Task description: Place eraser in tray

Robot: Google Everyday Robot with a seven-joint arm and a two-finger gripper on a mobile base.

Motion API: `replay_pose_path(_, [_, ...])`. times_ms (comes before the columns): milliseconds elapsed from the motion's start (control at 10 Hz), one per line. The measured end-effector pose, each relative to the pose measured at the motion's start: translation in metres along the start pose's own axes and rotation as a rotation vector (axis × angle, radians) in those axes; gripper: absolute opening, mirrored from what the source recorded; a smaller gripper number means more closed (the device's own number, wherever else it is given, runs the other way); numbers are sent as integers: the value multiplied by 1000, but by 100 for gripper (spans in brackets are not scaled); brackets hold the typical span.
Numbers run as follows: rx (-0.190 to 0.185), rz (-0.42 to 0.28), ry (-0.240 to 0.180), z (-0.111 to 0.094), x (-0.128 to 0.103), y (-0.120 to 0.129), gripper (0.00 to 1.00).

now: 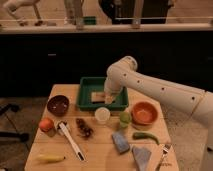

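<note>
1. The eraser, a small tan block, shows against the tray.
2. The tray is green with raised walls and stands at the 12 o'clock end of the wooden table.
3. The gripper hangs over the tray, just at 3 o'clock of the eraser; its fingers are drawn together. Whether they touch the eraser cannot be told.
4. The white arm reaches in from 3 o'clock and bends down over the tray's right half.
5. A white cup stands just at 6 o'clock of the tray, with a green fruit beside it at 3 o'clock.
6. An orange bowl sits at 4 o'clock of the tray; a dark maroon bowl sits at 8 o'clock of it.
7. A white-handled brush lies slanted toward 5 o'clock, next to a red-orange fruit.
8. Two blue-grey pads lie toward 5 o'clock, and a banana lies at 7 o'clock.
9. No writing or brand can be read on anything.
</note>
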Motion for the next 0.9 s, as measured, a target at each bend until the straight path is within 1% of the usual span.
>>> replay_pose_path(100, [11,9,3,5,6,-7,17])
replay_pose_path(200, [34,20,13,15,17,-19,17])
replay_pose_path(600, [73,39,26,44,30,-45,17])
replay_pose_path(700, [76,40,20,50,31,-51,17])
replay_pose_path(800, [77,46,2,55,31,-55,17])
replay_pose_path(900, [69,59,-32,62,33,-59,17])
